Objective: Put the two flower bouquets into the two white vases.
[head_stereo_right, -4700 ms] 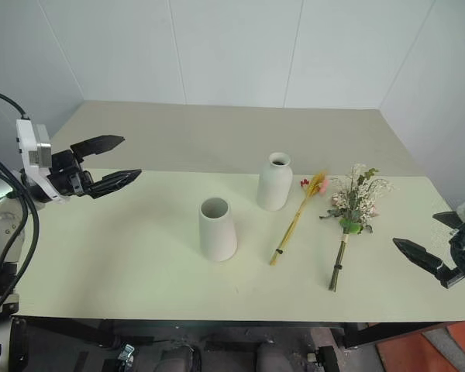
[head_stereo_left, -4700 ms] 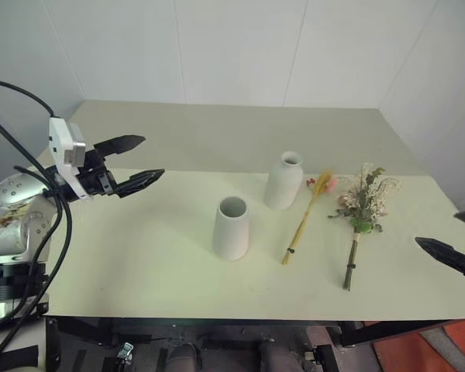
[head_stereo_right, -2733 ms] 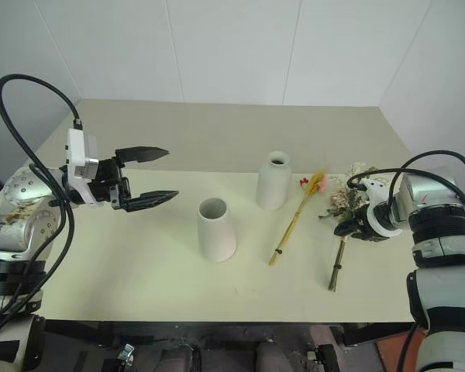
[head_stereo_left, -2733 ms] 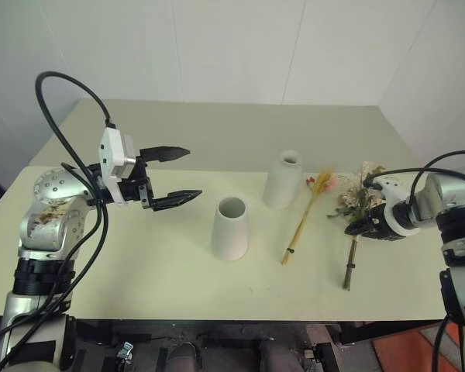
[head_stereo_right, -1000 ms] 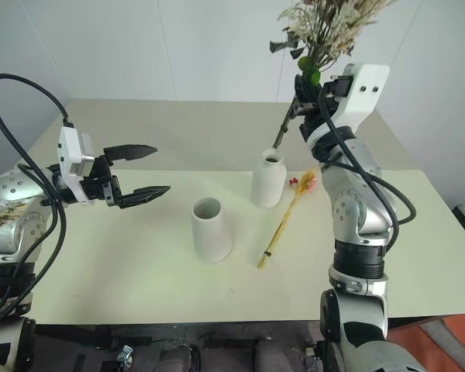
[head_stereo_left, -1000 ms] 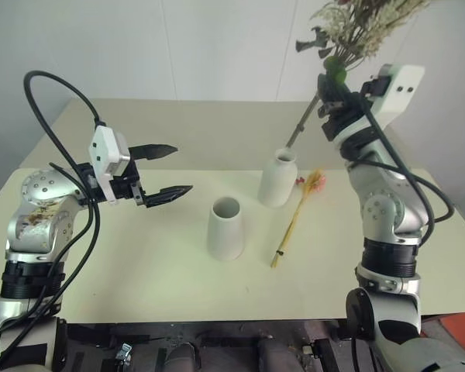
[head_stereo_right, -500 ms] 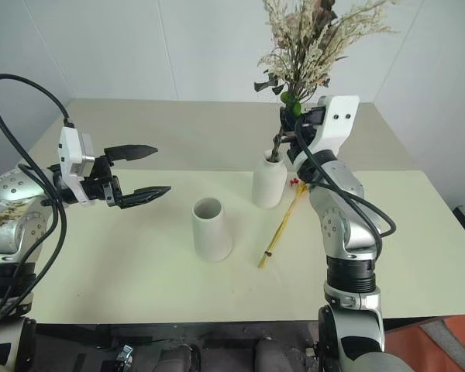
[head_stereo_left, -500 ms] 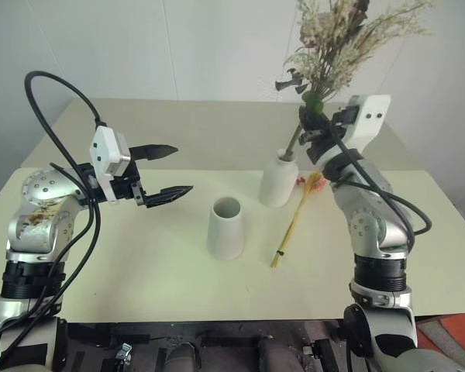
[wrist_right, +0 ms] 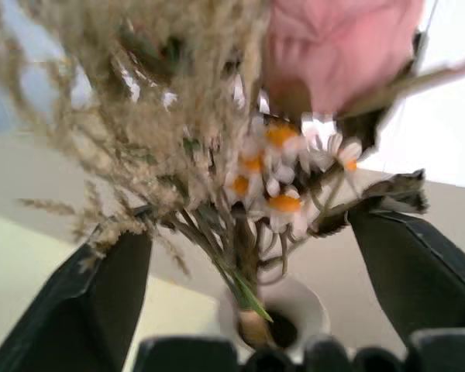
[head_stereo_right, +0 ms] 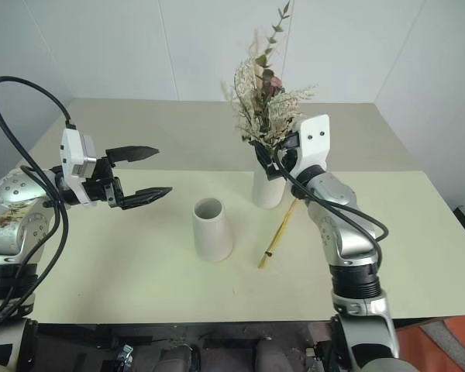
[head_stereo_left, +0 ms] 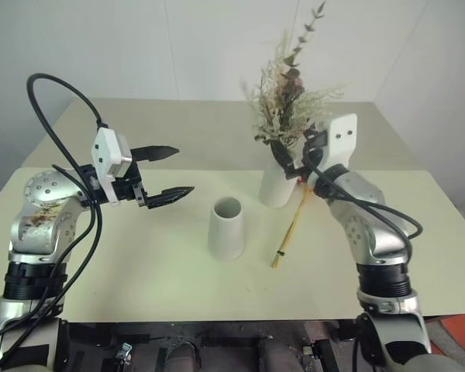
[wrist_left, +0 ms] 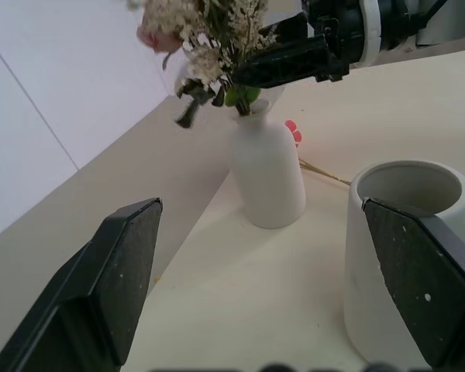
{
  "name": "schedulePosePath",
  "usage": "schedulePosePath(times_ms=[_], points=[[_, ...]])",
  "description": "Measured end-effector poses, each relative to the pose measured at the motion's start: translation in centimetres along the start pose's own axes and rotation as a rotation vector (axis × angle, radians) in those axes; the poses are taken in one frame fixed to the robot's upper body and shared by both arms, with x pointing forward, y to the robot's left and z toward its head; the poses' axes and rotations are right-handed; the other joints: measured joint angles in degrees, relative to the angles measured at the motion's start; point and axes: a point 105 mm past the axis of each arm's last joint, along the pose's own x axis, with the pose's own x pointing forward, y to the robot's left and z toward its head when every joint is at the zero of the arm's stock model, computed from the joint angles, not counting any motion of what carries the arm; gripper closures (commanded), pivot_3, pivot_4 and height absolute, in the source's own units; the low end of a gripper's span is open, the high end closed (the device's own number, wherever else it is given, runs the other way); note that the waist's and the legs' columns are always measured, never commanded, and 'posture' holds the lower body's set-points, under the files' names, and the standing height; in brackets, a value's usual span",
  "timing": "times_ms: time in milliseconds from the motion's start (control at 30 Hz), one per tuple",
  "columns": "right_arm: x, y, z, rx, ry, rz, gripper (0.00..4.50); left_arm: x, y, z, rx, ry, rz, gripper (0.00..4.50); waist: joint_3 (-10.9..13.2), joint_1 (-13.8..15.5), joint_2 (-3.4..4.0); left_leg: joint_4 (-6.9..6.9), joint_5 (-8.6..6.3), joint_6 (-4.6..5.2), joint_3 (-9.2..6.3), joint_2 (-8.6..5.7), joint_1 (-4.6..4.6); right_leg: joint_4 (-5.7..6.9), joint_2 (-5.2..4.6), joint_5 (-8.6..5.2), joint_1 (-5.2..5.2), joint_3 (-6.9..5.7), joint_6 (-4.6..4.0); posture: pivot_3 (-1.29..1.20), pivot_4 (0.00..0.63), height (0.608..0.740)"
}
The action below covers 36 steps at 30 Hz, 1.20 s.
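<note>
— Where had the bushy bunch (head_stereo_right: 265, 101) ended up?

— In the bottle vase (head_stereo_right: 267, 190), stem down the narrow neck. The neck propped it, I'd say, though it leaned a little toward the left arm's side.

— And the right gripper (wrist_right: 252, 287)?

— Right up at the vase mouth, fingers spread wide on either side of the stems, gripping nothing. It looked like a release, the bunch standing on its own.

— The other bunch?

— The slim stalks (head_stereo_left: 294, 221) lay flat on the table (head_stereo_left: 139, 271), blooms beside the bottle vase, cut end pointing toward the near edge; the cone vase (head_stereo_left: 225, 229) stood empty. I'd guess that wide mouth was meant for them.

— What was the left gripper (head_stereo_left: 170, 170) doing?

— Hovering above the table, well apart from the cone vase, fingers open and empty, aimed toward the vases. Waiting, by the look of it.
</note>
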Motion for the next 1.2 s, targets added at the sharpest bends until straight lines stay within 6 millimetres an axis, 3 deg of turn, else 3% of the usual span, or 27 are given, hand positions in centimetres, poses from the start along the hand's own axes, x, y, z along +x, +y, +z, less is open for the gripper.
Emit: schedulePosePath(times_ms=[167,367,500,633,800,1033,1200], points=[[-1.7,-0.9,-1.6,-0.006,0.114,0.010,0.06,0.0,0.0,-0.1,-0.002,0.001,-0.002,0.00,0.00,0.17,0.00,0.00,0.00,0.00,0.00,0.00,-0.01,0.00,0.00,0.00,0.00,0.01,0.00,0.00,0.150,0.740],[-4.6,-1.9,-0.7,0.071,0.208,0.011,0.06,0.0,0.0,-0.1,-0.002,0.001,-0.001,0.00,-0.01,0.33,-0.01,0.00,0.00,0.00,-0.02,0.02,0.05,0.05,0.03,0.00,0.02,0.01,0.00,0.00,0.150,0.740],[-5.7,-1.4,-2.5,0.186,0.427,0.007,0.06,0.0,0.0,-0.1,-0.003,0.000,0.001,0.00,-0.01,0.18,-0.01,0.02,0.01,0.02,-0.01,0.01,0.06,0.04,0.03,0.00,0.03,0.03,0.00,0.00,0.150,0.740],[-5.4,0.0,-3.3,0.286,0.553,0.063,0.06,0.6,0.1,-0.1,-0.012,-0.018,-0.008,0.00,-0.01,0.15,-0.01,0.01,0.02,0.04,-0.03,0.01,0.04,0.00,0.04,0.00,0.04,0.01,-0.01,0.00,0.150,0.740],[-5.0,-0.3,-7.5,0.335,0.764,-0.011,0.06,1.1,0.2,-0.1,-0.003,-0.028,-0.013,0.00,-0.01,0.27,-0.01,0.00,0.02,0.04,-0.02,-0.02,-0.08,-0.08,0.01,0.00,-0.01,0.01,0.00,0.00,0.150,0.740],[-4.7,-1.5,-9.2,0.357,0.853,-0.085,0.06,1.2,-0.1,-0.2,-0.015,-0.045,-0.001,0.00,-0.01,0.07,-0.01,0.01,0.02,0.04,-0.04,-0.01,-0.14,-0.03,0.02,0.01,-0.08,0.00,0.00,0.00,0.150,0.740],[-4.3,-0.6,-10.5,0.343,0.907,-0.056,0.06,1.1,-0.5,-1.0,-0.034,-0.026,0.010,0.00,-0.01,-0.42,-0.01,0.01,0.02,0.04,-0.05,-0.01,-0.13,-0.03,0.03,0.01,-0.08,0.01,0.00,0.00,0.150,0.740]])
